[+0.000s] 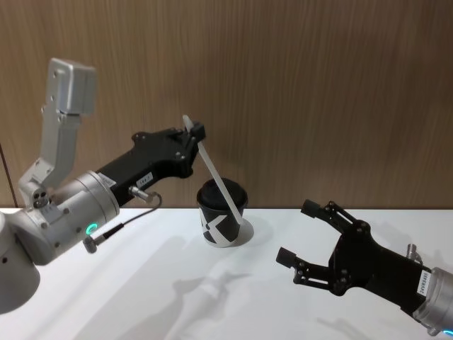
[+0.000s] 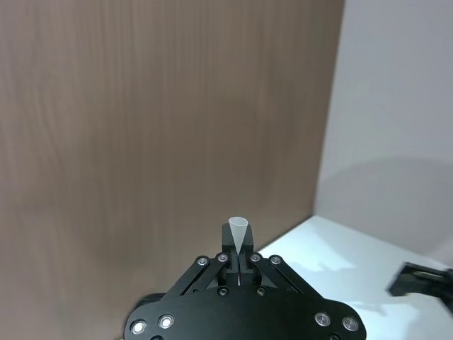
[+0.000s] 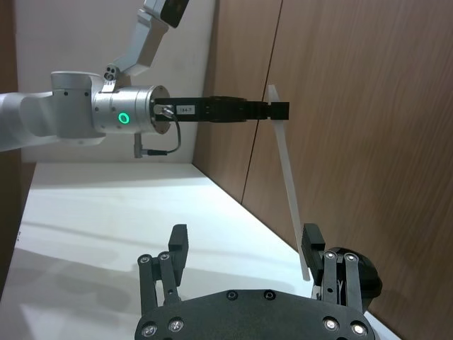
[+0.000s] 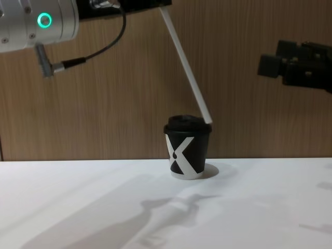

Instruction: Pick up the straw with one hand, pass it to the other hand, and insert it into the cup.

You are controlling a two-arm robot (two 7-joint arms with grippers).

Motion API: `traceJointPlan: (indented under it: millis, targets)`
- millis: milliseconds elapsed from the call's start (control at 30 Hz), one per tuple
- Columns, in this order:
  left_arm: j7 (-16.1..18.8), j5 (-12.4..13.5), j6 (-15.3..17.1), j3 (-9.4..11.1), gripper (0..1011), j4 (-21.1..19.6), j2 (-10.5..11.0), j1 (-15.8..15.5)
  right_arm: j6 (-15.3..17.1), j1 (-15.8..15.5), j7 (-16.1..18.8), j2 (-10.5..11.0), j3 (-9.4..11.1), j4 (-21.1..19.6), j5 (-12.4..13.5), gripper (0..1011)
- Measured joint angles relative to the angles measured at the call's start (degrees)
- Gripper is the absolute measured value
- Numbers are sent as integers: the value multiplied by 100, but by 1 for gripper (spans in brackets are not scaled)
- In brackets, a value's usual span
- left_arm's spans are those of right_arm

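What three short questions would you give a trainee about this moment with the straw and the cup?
1. Where does the left gripper hold the straw? A) near its upper end; B) at its middle; C) near its lower end.
2. True or false: the right gripper is open and holds nothing.
3. Fill in: the tilted straw's lower end is close to the top of the black-and-white paper ____.
Key: 1: A. 2: true. 3: cup.
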Motion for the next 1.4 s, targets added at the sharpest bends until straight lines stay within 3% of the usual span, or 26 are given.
traceJointPlan:
  millis: [200, 600, 1400]
  targets:
    - [238, 385, -36, 87, 6, 139, -16, -190, 0, 0, 0, 0, 0, 0, 0, 1001]
    - [376, 863, -145, 251, 6, 529, -171, -509, 0, 0, 0, 0, 0, 0, 0, 1001]
    - [187, 1344, -260, 501, 7, 1173, -440, -944, 0, 0, 0, 0, 0, 0, 0, 1001]
